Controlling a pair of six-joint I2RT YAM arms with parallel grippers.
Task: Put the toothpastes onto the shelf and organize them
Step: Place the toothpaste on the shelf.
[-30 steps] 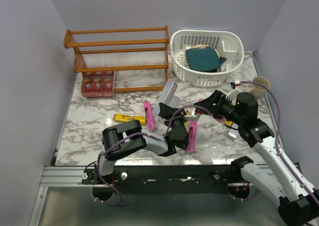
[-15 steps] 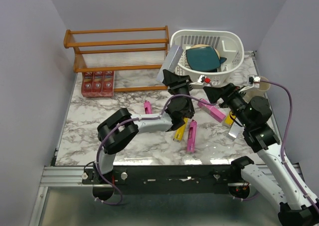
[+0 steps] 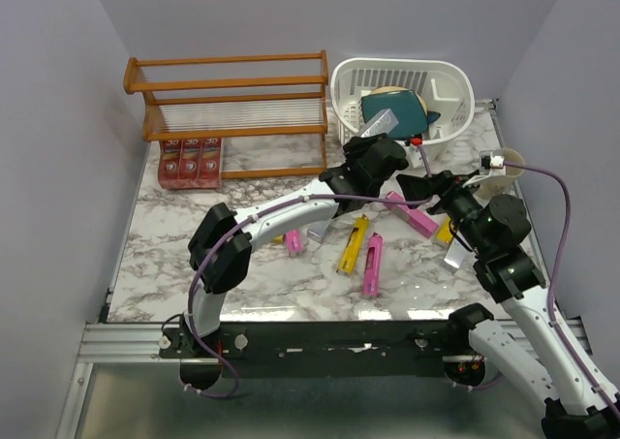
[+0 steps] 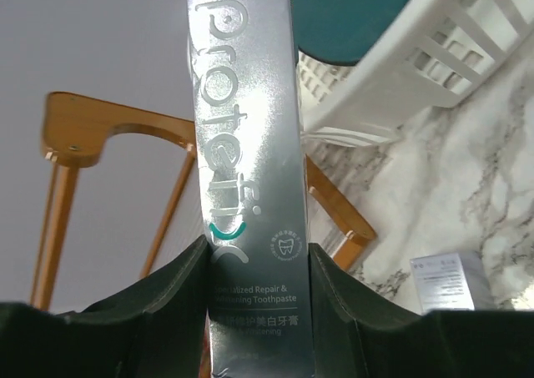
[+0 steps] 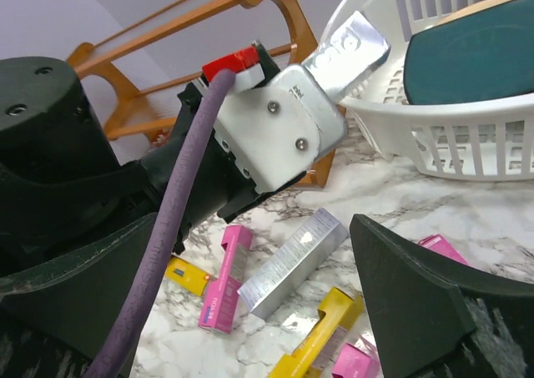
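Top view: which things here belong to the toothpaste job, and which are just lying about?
Job:
shelf
silver carton, clamped in the left gripper
three red cartons at the shelf's left end
loose on the marble: yellow cartons, pink cartons, second silver carton

Lying about:
white basket with a teal object inside
cup at the right edge

Silver carton (image 4: 246, 161): "protefix" large, running lengthwise; small print below reads "…alized Repair &" and "Toothpaste", then Chinese characters. Red cartons (image 3: 190, 158): print too small to read.
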